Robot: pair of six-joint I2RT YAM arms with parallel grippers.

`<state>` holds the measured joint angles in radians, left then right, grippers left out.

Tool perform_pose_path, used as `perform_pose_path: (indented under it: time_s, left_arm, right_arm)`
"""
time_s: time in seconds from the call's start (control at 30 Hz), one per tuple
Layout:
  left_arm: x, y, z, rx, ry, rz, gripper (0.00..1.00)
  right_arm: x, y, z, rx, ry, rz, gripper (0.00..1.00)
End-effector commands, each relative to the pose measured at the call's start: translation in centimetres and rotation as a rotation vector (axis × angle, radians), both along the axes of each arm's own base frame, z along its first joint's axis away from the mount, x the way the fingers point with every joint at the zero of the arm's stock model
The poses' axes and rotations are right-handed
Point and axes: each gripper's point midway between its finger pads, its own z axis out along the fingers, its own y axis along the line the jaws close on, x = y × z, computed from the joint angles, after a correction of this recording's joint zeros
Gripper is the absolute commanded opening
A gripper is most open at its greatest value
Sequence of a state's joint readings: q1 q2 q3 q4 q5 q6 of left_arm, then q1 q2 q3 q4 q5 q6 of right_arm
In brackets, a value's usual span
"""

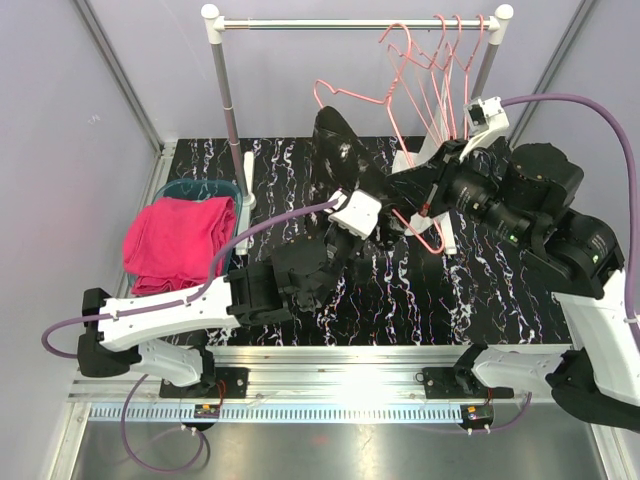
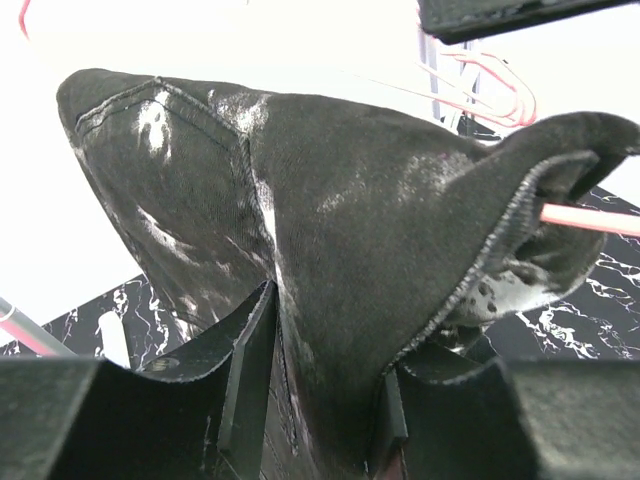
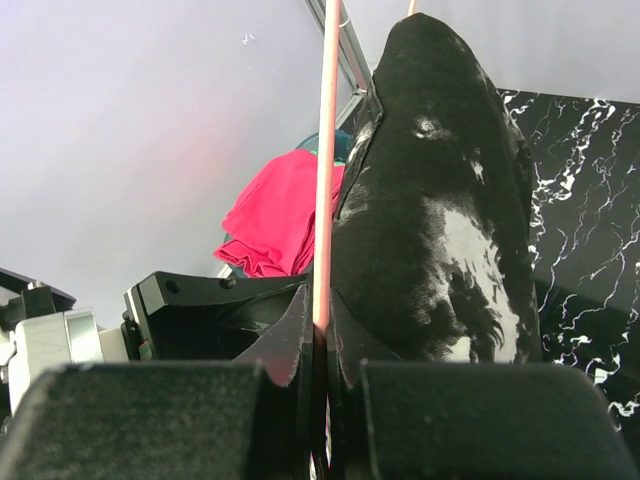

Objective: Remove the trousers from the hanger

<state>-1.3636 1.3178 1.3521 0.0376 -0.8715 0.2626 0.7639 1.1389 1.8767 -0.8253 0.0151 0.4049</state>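
Above the desk (image 1: 400, 300), my left tool (image 2: 320, 395) grips black trousers (image 2: 300, 200) still hung, right tool (image 3: 320, 345) clamps hanger (image 3: 325, 200); pink trousers (image 1: 180, 240) off.

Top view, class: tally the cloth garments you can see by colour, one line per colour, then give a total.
black speckled trousers: 1
magenta pink trousers: 1
Total: 2
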Motion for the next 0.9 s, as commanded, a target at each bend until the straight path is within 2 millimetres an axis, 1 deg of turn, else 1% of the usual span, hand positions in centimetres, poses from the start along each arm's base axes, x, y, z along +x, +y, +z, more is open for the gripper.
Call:
perform_pose_path:
  time_s: [0.0,0.1,0.13,0.17,0.27,0.3,0.33,0.4,0.47,0.57,0.6,0.7,0.73,0.8,0.83,0.87]
  left_arm:
    - [0.0,1.4,2.8,-0.091,-0.023,0.011,0.38]
    - [0.4,1.5,2.9,-0.093,-0.037,0.044,0.39]
    - [0.5,1.5,3.2,-0.113,-0.044,0.057,0.44]
    - [0.8,1.5,3.2,-0.118,-0.047,0.077,0.63]
    - [1.4,1.2,3.7,-0.143,-0.062,0.096,0.62]
    - [1.7,0.7,3.3,-0.135,-0.062,0.104,0.61]
    - [1.8,0.8,3.7,-0.155,-0.066,0.111,0.59]
    - [2.3,0.4,3.4,-0.153,-0.063,0.121,0.51]
    - [2.7,0.5,3.2,-0.156,-0.062,0.13,0.5]
    - [3.2,0.8,2.7,-0.152,-0.063,0.145,0.37]
    - [3.3,0.7,2.6,-0.151,-0.063,0.146,0.36]
    - [3.4,1.0,3.2,-0.159,-0.071,0.138,0.27]
    - [3.3,0.8,3.3,-0.159,-0.074,0.131,0.22]
    - [3.3,0.7,3.9,-0.167,-0.083,0.117,0.0]
    - [3.1,0.5,4.2,-0.167,-0.084,0.102,0.0]
    - [2.9,0.3,4.8,-0.193,-0.071,0.081,0.0]
  right_arm:
    - [-0.2,-1.5,6.9,0.122,-0.199,-0.046,0.0]
    - [-0.5,-0.6,6.8,0.14,-0.184,-0.003,0.0]
    - [-1.1,0.0,6.9,0.152,-0.181,0.045,0.0]
    - [-1.3,0.4,6.8,0.168,-0.164,0.064,0.0]
    - [-1.5,1.0,6.9,0.184,-0.154,0.096,0.0]
    - [-1.7,0.9,7.1,0.192,-0.156,0.099,0.0]
    - [-1.8,1.1,7.1,0.194,-0.154,0.109,0.0]
    - [-2.3,0.7,7.5,0.206,-0.161,0.111,0.0]
    - [-2.6,0.4,7.8,0.211,-0.167,0.111,0.0]
    - [-3.0,0.1,7.9,0.213,-0.167,0.117,0.0]
    - [-3.2,0.1,7.9,0.214,-0.168,0.122,0.0]
    - [-3.4,0.1,7.9,0.213,-0.166,0.131,0.0]
    - [-3.7,0.1,8.0,0.218,-0.165,0.139,0.0]
    - [-3.8,0.3,7.9,0.221,-0.161,0.154,0.0]
    - [-3.5,0.6,7.2,0.211,-0.15,0.154,0.0]
    - [-3.5,0.5,7.1,0.207,-0.152,0.148,0.0]
